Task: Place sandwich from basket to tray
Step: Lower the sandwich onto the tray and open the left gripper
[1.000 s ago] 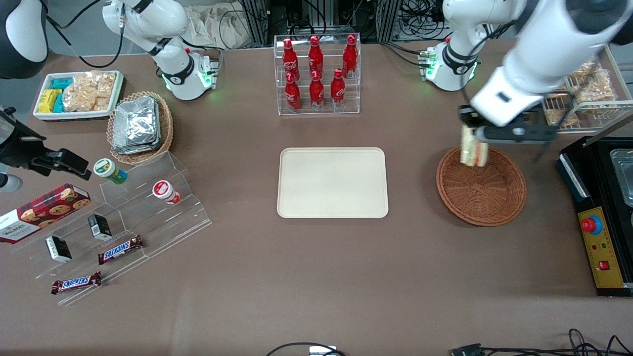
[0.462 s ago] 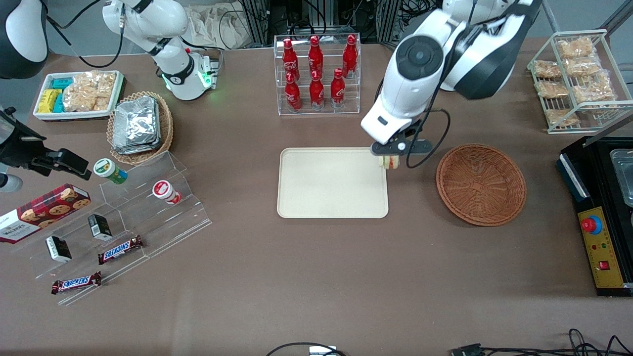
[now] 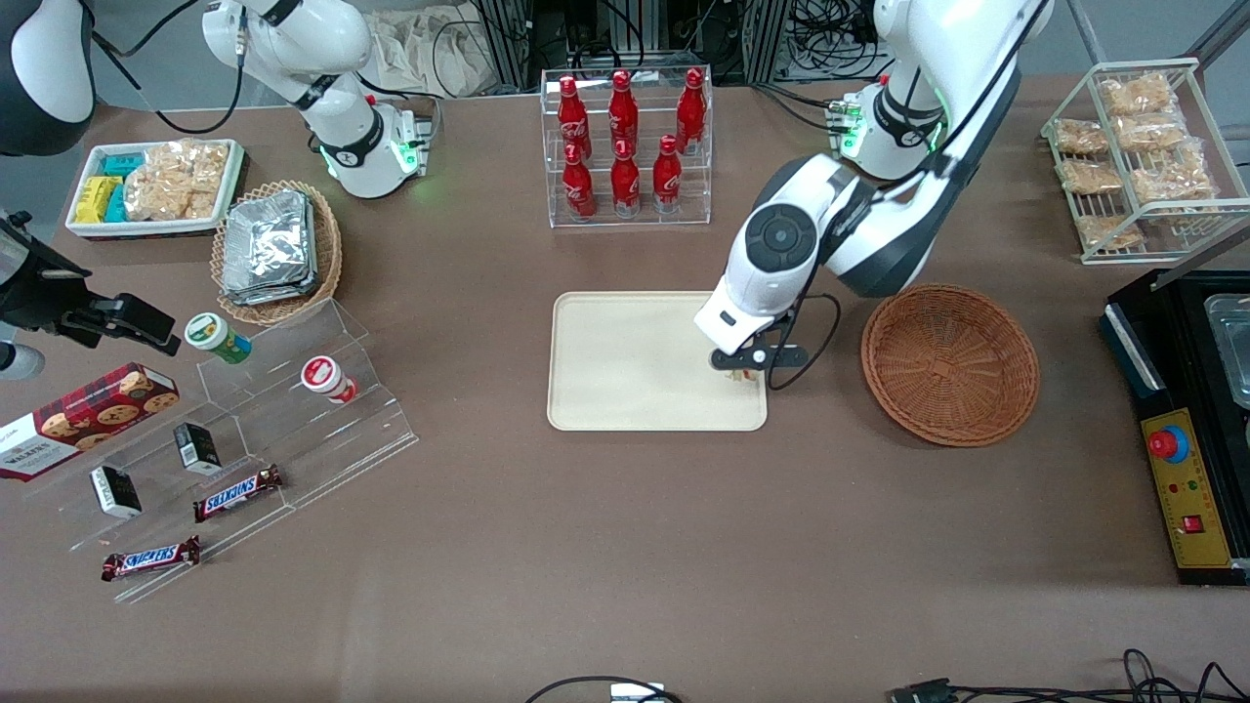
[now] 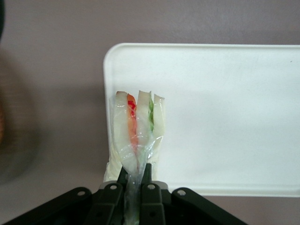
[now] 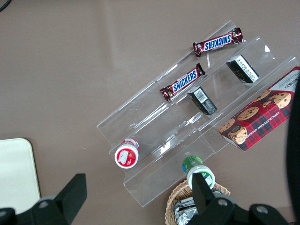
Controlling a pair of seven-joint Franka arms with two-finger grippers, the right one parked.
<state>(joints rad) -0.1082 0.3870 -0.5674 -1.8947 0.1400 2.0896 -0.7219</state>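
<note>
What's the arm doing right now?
Gripper shut on sandwich, over tray edge nearest basket. Basket empty. Nothing in the way.

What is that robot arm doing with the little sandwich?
The robot's hand is shut on the wrapper of a small sandwich and holds it over the tray, at the edge nearest the round brown basket. The basket has nothing in it now. The sandwich is not let go yet, so it looks about to be set down.

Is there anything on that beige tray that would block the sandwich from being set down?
Nothing visible. The tool, shut on the sandwich, holds it over the tray at the edge nearest the basket; the tray surface there is bare.
</note>
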